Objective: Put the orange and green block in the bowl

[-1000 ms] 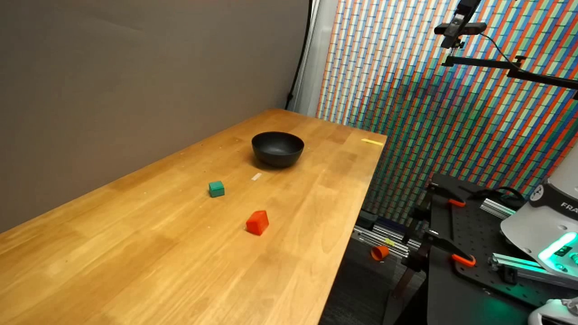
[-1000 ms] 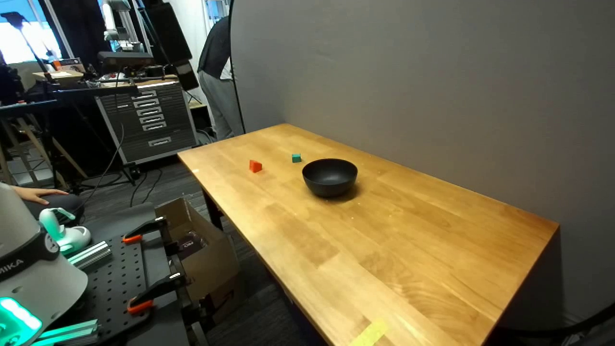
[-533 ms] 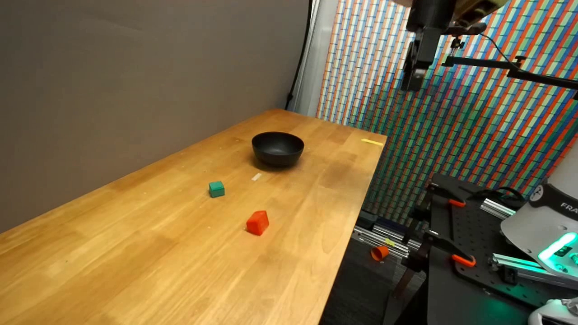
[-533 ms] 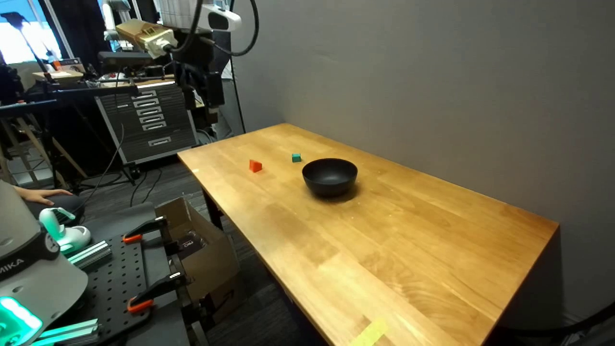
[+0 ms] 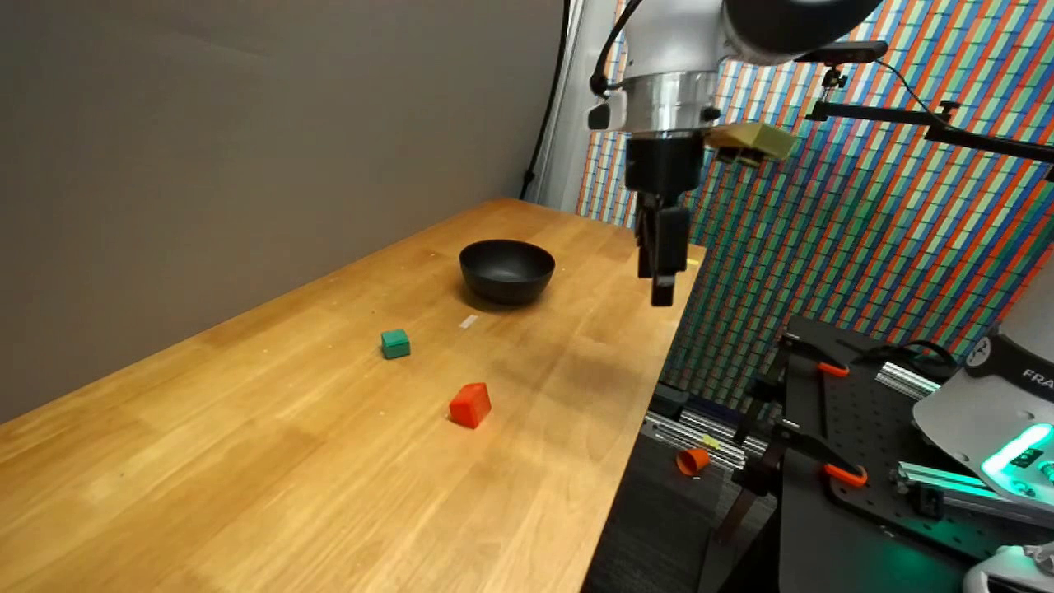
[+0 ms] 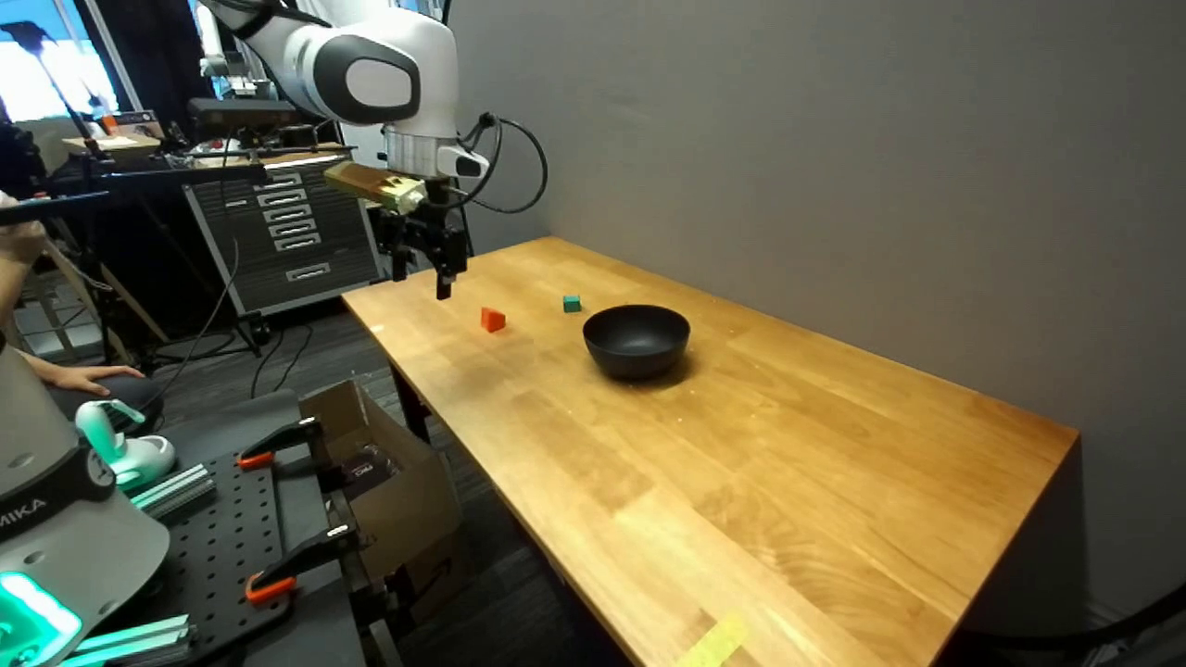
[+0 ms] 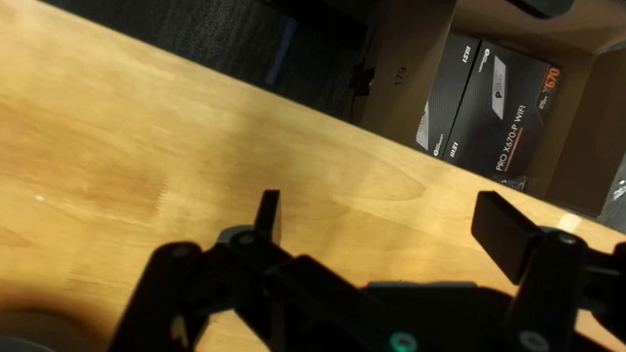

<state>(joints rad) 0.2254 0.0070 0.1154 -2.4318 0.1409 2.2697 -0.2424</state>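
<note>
The orange block, reddish and wedge-shaped, lies on the wooden table; it also shows in an exterior view. The small green block lies farther back, towards the grey wall, and shows in an exterior view. The black bowl stands upright, apart from both blocks, and looks empty. What looks like its edge shows at the wrist view's lower left. My gripper is open and empty, its fingers wide apart. It hangs above the table near the robot-side edge, apart from both blocks. Both blocks are outside the wrist view.
A grey backdrop rises behind the table. An open cardboard box with black boxes stands below the robot-side edge. Orange-tipped clamps hold the robot's base plate. Yellow tape marks a table corner.
The arm has come into view from above and moved down over the table's robot-side edge. The gripper now shows its fingers apart. The blocks and bowl have not moved.
</note>
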